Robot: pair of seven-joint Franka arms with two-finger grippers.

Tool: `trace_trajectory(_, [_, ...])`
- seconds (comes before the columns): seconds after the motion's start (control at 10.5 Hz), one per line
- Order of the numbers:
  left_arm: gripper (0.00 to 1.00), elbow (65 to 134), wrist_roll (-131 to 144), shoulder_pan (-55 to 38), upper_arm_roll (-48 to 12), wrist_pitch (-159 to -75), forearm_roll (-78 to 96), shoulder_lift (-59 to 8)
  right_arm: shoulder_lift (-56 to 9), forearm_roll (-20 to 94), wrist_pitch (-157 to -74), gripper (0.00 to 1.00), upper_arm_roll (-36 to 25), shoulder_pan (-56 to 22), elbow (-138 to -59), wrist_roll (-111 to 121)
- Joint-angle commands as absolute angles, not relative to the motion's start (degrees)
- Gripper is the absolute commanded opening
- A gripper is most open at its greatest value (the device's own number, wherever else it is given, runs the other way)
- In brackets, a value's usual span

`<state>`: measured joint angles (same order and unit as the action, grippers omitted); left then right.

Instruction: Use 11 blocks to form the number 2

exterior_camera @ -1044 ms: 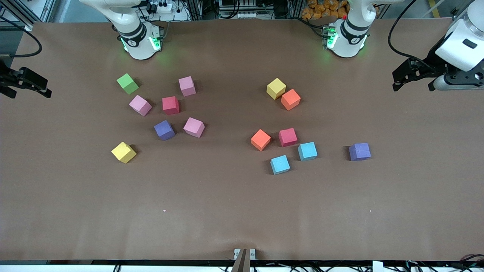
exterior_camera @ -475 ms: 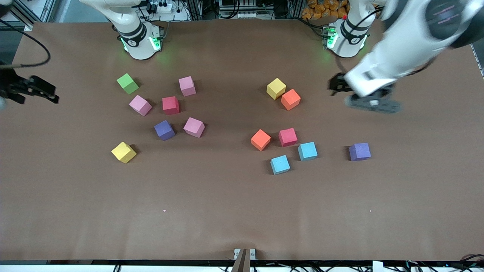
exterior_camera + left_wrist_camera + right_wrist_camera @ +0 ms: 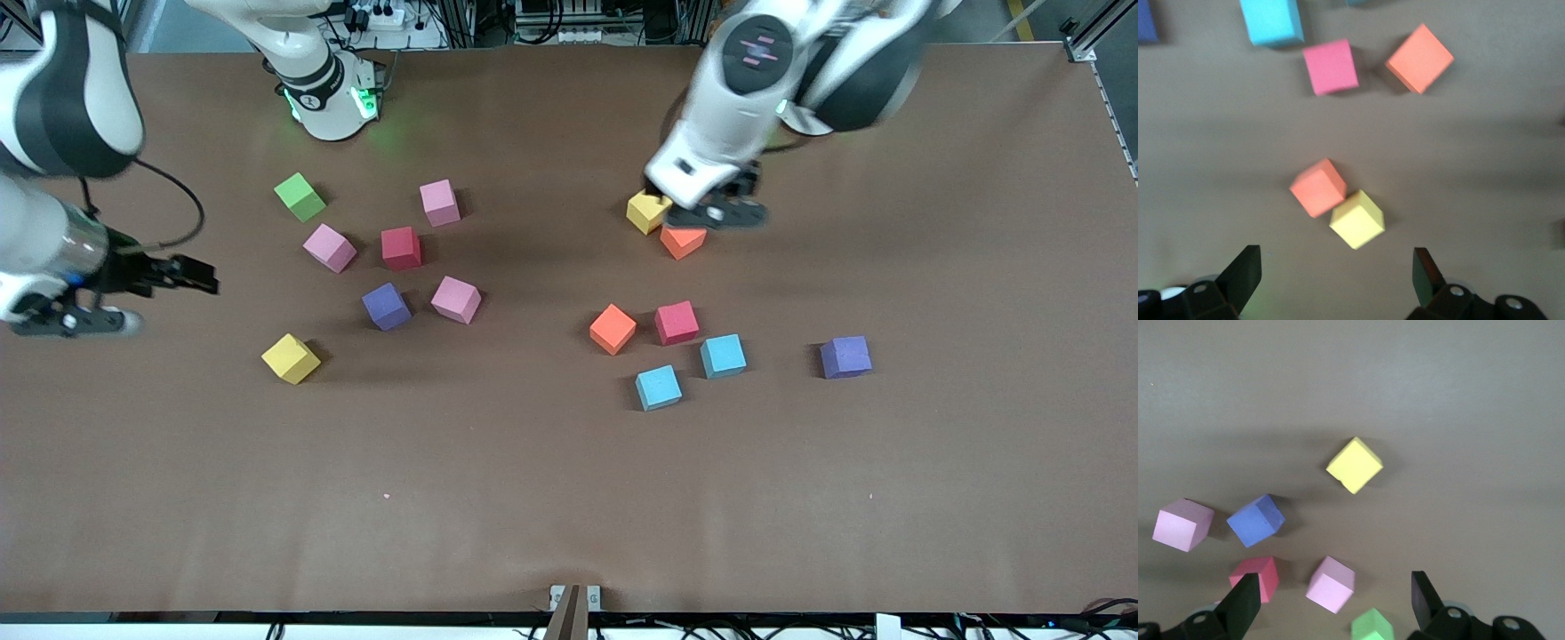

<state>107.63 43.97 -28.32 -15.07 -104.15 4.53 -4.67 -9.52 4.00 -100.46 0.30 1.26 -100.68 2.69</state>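
The blocks lie loose in two scattered groups; no number 2 is in view. Toward the left arm's end are a yellow block [image 3: 649,212] touching an orange one [image 3: 683,240], then orange [image 3: 613,329], red [image 3: 677,322], two light blue [image 3: 723,356] [image 3: 659,388] and purple [image 3: 845,356]. My left gripper [image 3: 1336,267] hangs open over the table beside the yellow block [image 3: 1357,219] and its orange neighbour [image 3: 1318,187]. My right gripper [image 3: 209,276] is open in the air near the other yellow block [image 3: 291,358], holding nothing.
Toward the right arm's end lie a green cube [image 3: 300,196], three pink cubes [image 3: 440,203] [image 3: 330,247] [image 3: 456,299], a red one [image 3: 401,248] and a purple one [image 3: 386,307]. Bare brown table [image 3: 533,498] fills the half nearer the camera.
The left arm swung in from its end of the table to over the yellow and orange pair. The right arm came in from its end toward the cubes. No cube moved.
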Motion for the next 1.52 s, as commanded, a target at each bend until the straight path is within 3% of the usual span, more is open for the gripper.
trace_trajectory(0.0, [1.0,109.51,50.6,-29.35,-16.87,-108.7,3.08,-8.41,-15.62,7.12,-102.99,1.0,0.61,-1.82,-100.28,3.34])
trace_trajectory(0.28, [1.0,110.82,65.71,-31.56,-17.58,-111.18,3.77,-12.65,-16.52,6.24,-111.94,1.0,0.44,-10.7,-105.97,3.34])
trace_trajectory(0.57, [1.0,120.03,73.63,-31.46,-18.45,-121.6,6.86,-12.3,-15.91,3.7,-127.74,1.0,0.44,-15.99,-118.35,3.43])
trace_trajectory(0.95, [1.0,129.62,81.1,-31.91,-19.86,-127.6,7.29,-12.83,-12.93,1.67,-135.68,1.0,0.53,-18.54,-128.12,6.57])
trace_trajectory(1.42, [1.0,132.1,87.36,-31.47,-20.13,-133.42,7.29,-15.29,-12.48,1.76,-144.05,1.0,0.53,-15.65,-135.17,12.83])
